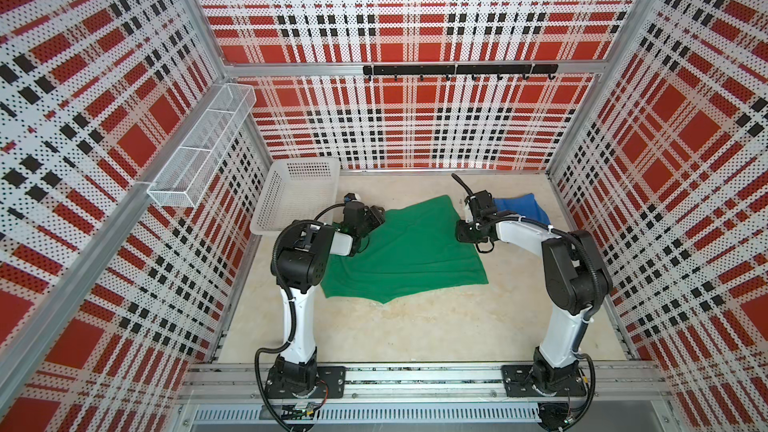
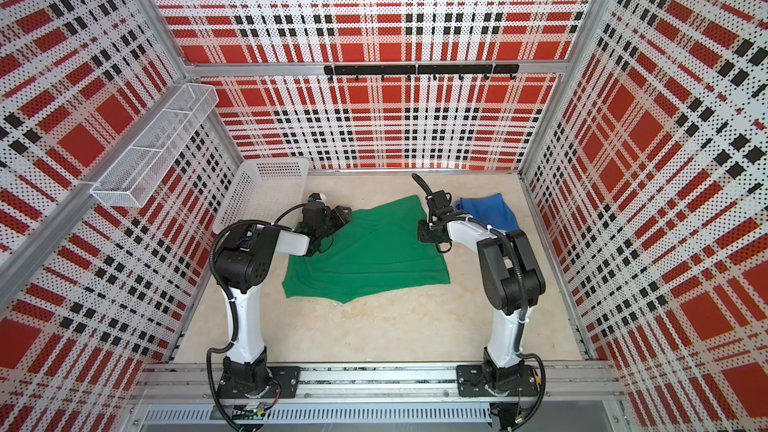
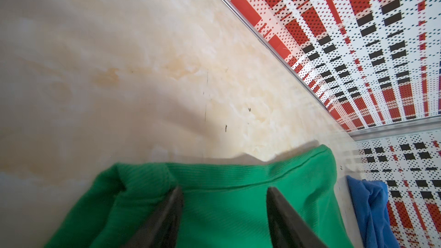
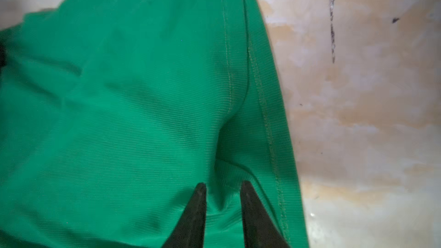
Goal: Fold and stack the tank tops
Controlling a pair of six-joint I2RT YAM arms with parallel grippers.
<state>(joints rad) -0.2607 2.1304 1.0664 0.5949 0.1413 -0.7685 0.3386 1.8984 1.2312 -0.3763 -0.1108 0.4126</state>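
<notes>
The green tank top (image 1: 407, 251) (image 2: 370, 255) lies spread on the pale table in both top views, with a point hanging toward the front. My left gripper (image 1: 376, 216) (image 3: 224, 188) is low over its far left edge. It is open, with fingers wide apart and flat green cloth (image 3: 226, 211) under them. My right gripper (image 1: 464, 233) (image 4: 223, 183) moves low over the garment near its right hem. Its fingers stand close together over a raised pucker of green cloth (image 4: 119, 115). The blue tank top (image 1: 519, 207) (image 2: 490, 211) (image 3: 367, 206) lies bunched at the back right, partly behind the right arm.
A white perforated basket (image 1: 266, 201) (image 2: 249, 189) stands at the back left, just behind the left arm. A wire shelf (image 1: 199, 147) hangs on the left wall and a black hook rail (image 1: 457, 70) on the back wall. Bare table (image 1: 436, 326) stretches in front of the green cloth.
</notes>
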